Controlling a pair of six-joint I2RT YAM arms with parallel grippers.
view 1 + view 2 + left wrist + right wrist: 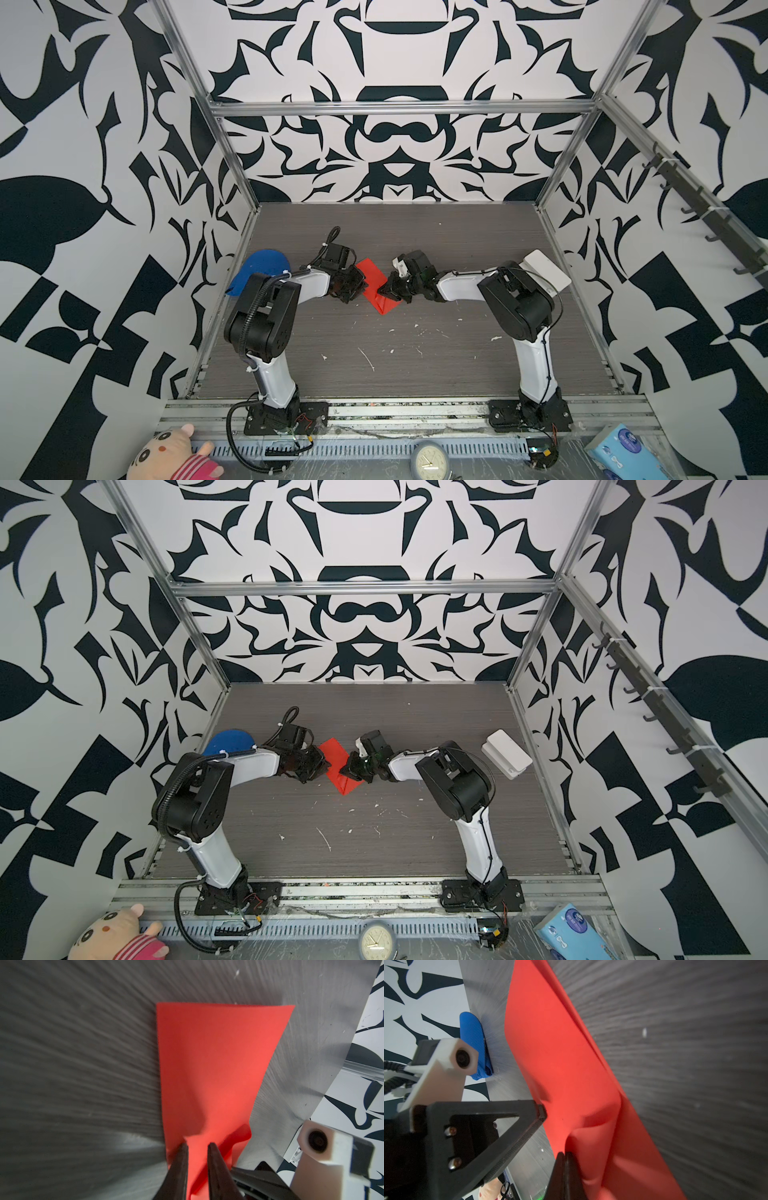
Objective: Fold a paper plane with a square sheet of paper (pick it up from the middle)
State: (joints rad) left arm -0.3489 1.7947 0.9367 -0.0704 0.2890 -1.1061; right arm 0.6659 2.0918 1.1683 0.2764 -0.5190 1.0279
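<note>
Right pincer (563,1156): closed, pinching red paper (374,279) | left pincer (197,1147): narrow gap, tips astride paper's opposite edge | paper: creased, lying mid-table (374,353)

One red sheet (371,272), one blue cloth (264,264), one white box (546,270).

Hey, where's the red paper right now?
Mid-table in both top views, the red paper sits between the left gripper and the right gripper, which pinches its edge.
</note>
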